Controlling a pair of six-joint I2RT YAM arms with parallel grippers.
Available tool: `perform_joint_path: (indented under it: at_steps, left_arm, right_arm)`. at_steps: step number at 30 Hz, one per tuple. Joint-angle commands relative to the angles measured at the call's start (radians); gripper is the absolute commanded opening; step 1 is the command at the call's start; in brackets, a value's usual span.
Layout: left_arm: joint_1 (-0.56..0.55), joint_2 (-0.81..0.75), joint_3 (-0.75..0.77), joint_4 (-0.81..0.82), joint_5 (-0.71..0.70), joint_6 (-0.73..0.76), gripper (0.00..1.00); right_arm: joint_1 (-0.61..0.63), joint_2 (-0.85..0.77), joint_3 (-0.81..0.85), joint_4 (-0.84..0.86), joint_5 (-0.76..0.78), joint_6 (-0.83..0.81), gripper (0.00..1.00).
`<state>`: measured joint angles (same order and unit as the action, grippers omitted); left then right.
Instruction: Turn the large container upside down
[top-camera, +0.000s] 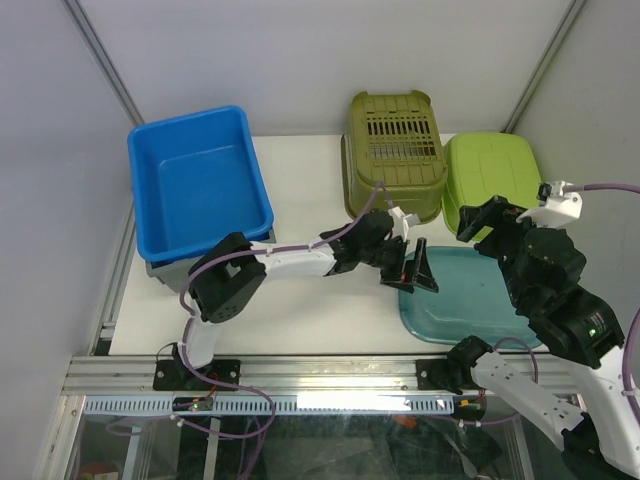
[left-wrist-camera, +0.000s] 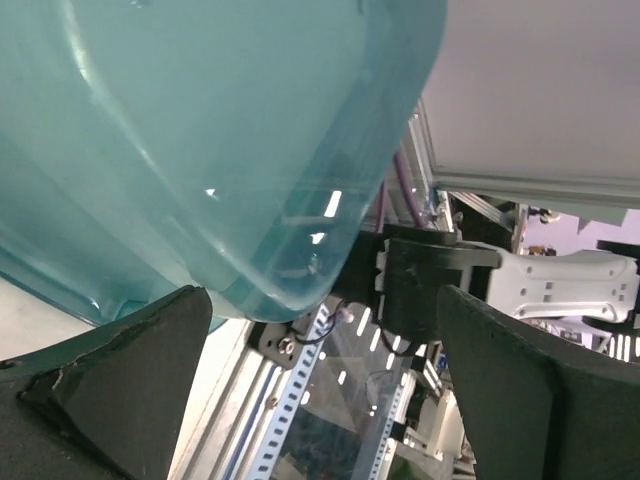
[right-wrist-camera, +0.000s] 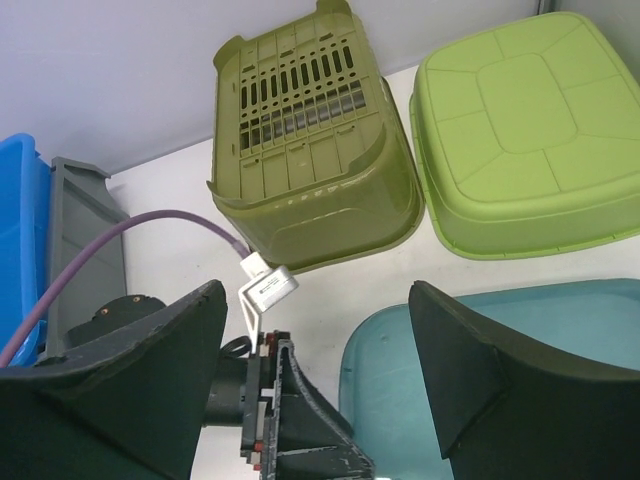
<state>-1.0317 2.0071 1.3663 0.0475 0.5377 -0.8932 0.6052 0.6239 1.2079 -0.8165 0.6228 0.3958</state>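
Near right of the table (top-camera: 310, 310): the translucent teal container (top-camera: 470, 305) lies here, seemingly base-up, its near edge close to the table's front rail.
Left gripper (top-camera: 412, 272): reaches across to the teal container's far left corner, jaws apart; no contact can be made out.
Left wrist view: the container's rounded corner fills the upper frame, above and between the spread fingers (left-wrist-camera: 120, 380).
Right gripper (right-wrist-camera: 315, 290): held up above the container's right side, jaws wide apart and holding nothing.
Far middle: an olive slotted basket (top-camera: 395, 150), upside down.
Far right: a lime green tub (top-camera: 490, 180), upside down, just beside the basket.
Far left: a blue tub (top-camera: 195, 180), open side up, sitting on a grey tray (top-camera: 160, 268).
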Motion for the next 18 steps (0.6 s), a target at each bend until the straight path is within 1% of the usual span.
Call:
perform_joint_path:
  at_steps: [1,3,5,8,11,14,16,18]
  left_arm:
    - [-0.038,0.050,0.130,0.125,0.097,-0.041,0.99]
    - [-0.042,0.070,0.162,0.127,0.107,-0.042,0.99]
    - [-0.041,0.053,0.168,0.104,0.095,-0.024,0.99]
    - [-0.040,-0.031,0.180,-0.045,0.008,0.106,0.99]
    - [-0.040,-0.182,0.184,-0.239,-0.133,0.235,0.99]
    - [-0.022,-0.322,0.186,-0.415,-0.320,0.315,0.99]
    - [0.027,-0.396,0.198,-0.539,-0.422,0.340,0.99]
    - [0.110,-0.458,0.213,-0.639,-0.490,0.343,0.99]
  right_arm:
    - [-0.002,-0.011,0.043,0.002,0.014,0.017,0.77]
    - [-0.002,-0.009,0.049,0.000,0.010,0.018,0.77]
    - [-0.002,-0.007,0.058,-0.004,0.009,0.017,0.77]
    - [-0.001,-0.013,0.072,-0.013,0.018,0.017,0.77]
    - [-0.002,-0.028,0.074,-0.003,0.019,0.020,0.77]
    - [-0.002,-0.037,0.059,0.033,0.008,0.018,0.77]
    - [-0.002,-0.036,0.030,0.072,-0.004,0.017,0.77]
    - [-0.002,-0.025,-0.006,0.119,-0.029,0.020,0.78]
